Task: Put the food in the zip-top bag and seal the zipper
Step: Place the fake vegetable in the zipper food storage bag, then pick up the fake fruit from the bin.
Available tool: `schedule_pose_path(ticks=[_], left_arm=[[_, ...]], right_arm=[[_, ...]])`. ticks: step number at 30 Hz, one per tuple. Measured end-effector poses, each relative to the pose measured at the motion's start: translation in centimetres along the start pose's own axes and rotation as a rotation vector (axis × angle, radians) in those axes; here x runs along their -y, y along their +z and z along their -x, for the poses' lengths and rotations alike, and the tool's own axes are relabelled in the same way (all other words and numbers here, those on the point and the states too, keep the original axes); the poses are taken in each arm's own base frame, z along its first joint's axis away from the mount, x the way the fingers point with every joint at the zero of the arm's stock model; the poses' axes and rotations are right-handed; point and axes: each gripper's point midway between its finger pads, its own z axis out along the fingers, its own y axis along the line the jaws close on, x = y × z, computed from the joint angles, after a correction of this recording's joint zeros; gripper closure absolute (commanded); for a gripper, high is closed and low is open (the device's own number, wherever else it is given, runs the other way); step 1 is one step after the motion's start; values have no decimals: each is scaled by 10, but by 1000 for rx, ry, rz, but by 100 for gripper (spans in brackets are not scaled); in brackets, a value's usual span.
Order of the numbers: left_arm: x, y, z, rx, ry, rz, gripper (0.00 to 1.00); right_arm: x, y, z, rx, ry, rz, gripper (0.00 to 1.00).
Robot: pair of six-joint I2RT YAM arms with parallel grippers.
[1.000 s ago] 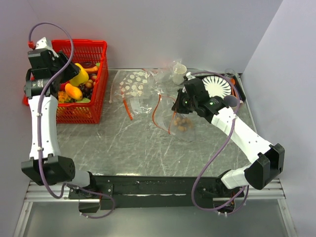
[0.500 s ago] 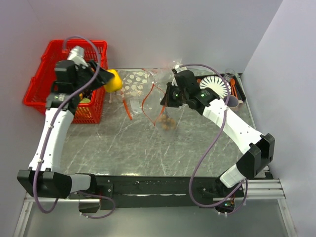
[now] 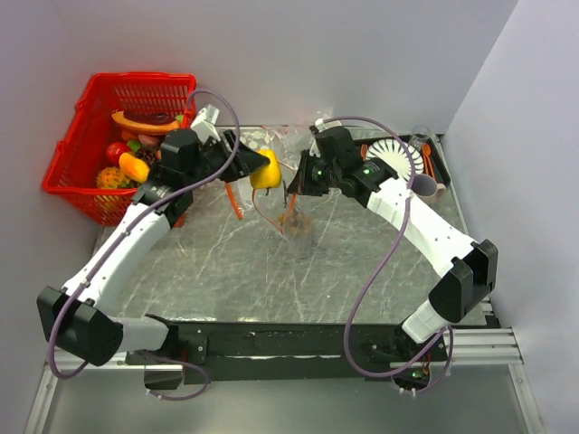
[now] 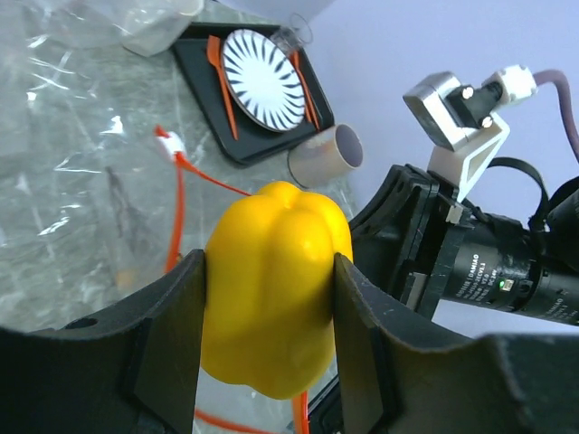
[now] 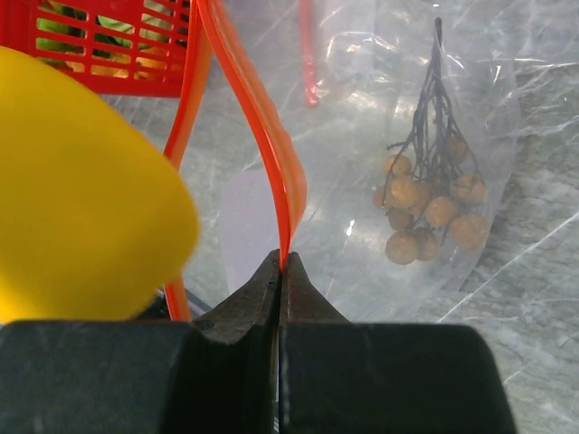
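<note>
My left gripper [image 3: 262, 167] [image 4: 269, 264] is shut on a yellow bell pepper [image 3: 266, 172] [image 4: 276, 289] and holds it in the air just left of the bag's mouth. The zip-top bag [image 3: 298, 231] [image 5: 362, 181] hangs clear of the table with a bunch of small brown fruit [image 3: 295, 220] [image 5: 430, 212] inside. My right gripper [image 3: 293, 187] [image 5: 280, 262] is shut on one side of the orange-red zipper [image 5: 271, 163], whose two strips stand apart. The pepper [image 5: 81, 190] fills the left of the right wrist view, close beside that strip.
A red basket [image 3: 136, 80] with several more foods stands at the back left. Another clear bag with an orange strip [image 3: 233, 201] lies under the left arm. A black tray [image 3: 432, 167] with a striped plate [image 4: 262, 77] and a grey cup [image 3: 423, 187] sits at the back right.
My left arm has swung right from the basket, carrying the pepper up to the bag. My right gripper has lifted the bag by its zipper and drawn it left.
</note>
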Motion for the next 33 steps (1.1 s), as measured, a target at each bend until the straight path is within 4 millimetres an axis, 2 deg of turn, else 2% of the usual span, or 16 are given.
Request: schedule_pose_path(ticks=[5,7,8,9,12,18,21,24,27,28,30,33], left_arm=[[-1,19,-28,-62,1,-9,80],[-7,25,-36,-82,0,13,71],[-12,27,-40,-87,1,31,64],[-16,28,-42,-91,2,46,48],[-27,28,-50,-109,19,99,27],[-38,24,-58,-134,53,162,12],[-37,20,-54,-139,66,179,10],[-29,14,-37,-120,93,188,9],[-25,4,-6,-71,124,208,10],[-29,-2,11,-41,129,228,10],[-46,-19,47,28,130,290,11],[-89,-56,104,160,112,436,10]], right_arm=[[0,-1,0,-1,0,-5,100],[5,-2,-2,-9,3,-25,100],[6,-2,-1,-7,5,-29,100],[6,-2,-1,-6,5,-30,100],[6,-2,-1,-4,4,-32,100],[7,-2,0,0,4,-36,100],[8,-1,0,3,3,-42,100],[10,-1,1,11,3,-53,100],[13,-1,0,13,3,-62,100],[14,0,-2,10,3,-65,100],[17,-1,-4,7,3,-70,100],[18,-1,-6,7,-1,-71,100]])
